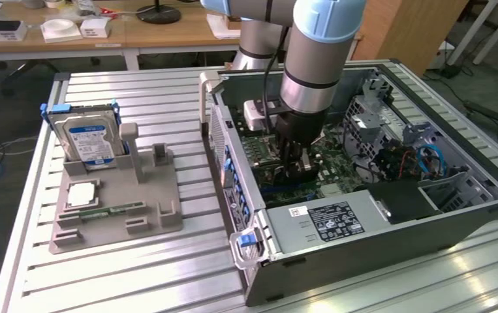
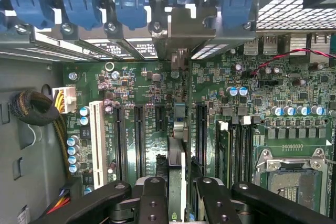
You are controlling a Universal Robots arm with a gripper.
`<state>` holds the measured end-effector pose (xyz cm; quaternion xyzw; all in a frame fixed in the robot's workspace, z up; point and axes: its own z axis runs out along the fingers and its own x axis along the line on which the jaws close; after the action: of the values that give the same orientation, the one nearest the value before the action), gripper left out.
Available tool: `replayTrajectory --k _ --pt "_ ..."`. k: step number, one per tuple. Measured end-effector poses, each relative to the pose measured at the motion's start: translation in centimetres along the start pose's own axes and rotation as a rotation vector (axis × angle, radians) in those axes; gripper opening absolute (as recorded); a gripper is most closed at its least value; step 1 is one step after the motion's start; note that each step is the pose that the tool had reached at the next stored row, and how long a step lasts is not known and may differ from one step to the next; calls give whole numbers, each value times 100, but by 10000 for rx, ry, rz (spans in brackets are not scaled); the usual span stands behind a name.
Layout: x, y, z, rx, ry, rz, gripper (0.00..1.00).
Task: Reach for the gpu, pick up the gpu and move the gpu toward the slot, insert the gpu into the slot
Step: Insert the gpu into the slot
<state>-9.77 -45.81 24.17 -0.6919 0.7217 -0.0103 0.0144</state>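
Gpu (image 2: 177, 145) first: you see it edge-on in the wrist view, a thin dark card standing upright between the two black fingers (image 2: 153, 198) of the gripper (image 2: 177, 195). The fingers are closed on the card, one on each side, so the gripper is holding it. The card's lower part is cut off by the picture edge. Its metal end (image 2: 184, 27) reaches up to the blue clips (image 2: 131, 11) at the back wall of the computer case (image 2: 31, 145). You cannot tell if the card's bottom edge is fully pushed into the slot, because the card itself hides the strip under it.

Look at the green board (image 2: 147, 93). Long dark slots (image 2: 139, 137) run side by side, and the card stands in line with them, between two of those strips. A white slot (image 2: 96, 142) sits further out, near the yellow wires (image 2: 62, 100). The silver square socket (image 2: 291, 174) is on the other side of the card.

In the exterior view, the arm (image 1: 318, 59) reaches straight down into the open case (image 1: 388, 215). The gripper (image 1: 294, 163) is low over the board, and the card is hard to make out there. On the exterior view's left, a grey stand (image 1: 109, 215) holds a hard drive with a blue label (image 1: 90, 140), well apart from the case.
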Motion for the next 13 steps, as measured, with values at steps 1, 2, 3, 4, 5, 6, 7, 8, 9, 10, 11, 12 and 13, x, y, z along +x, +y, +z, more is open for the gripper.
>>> replayTrajectory --k 1,2,3,4,5,6,7,8,9,10,11,12,13 --pt "0 0 0 0 -1 0 26" --pt "0 0 0 0 -1 0 26" --pt "0 0 1 0 0 0 26" --pt "0 0 5 0 -1 0 26" --pt "0 0 10 -1 3 0 26" --pt "0 1 13 -2 5 0 26" --pt "1 1 14 -3 6 0 26" --pt "1 1 16 -2 5 0 26" --pt "0 1 18 -1 2 0 26" --pt "0 0 20 0 1 0 26" --pt "0 1 22 -1 2 0 26" --pt "0 1 26 -2 4 -1 26" --pt "1 1 30 -3 6 0 26"
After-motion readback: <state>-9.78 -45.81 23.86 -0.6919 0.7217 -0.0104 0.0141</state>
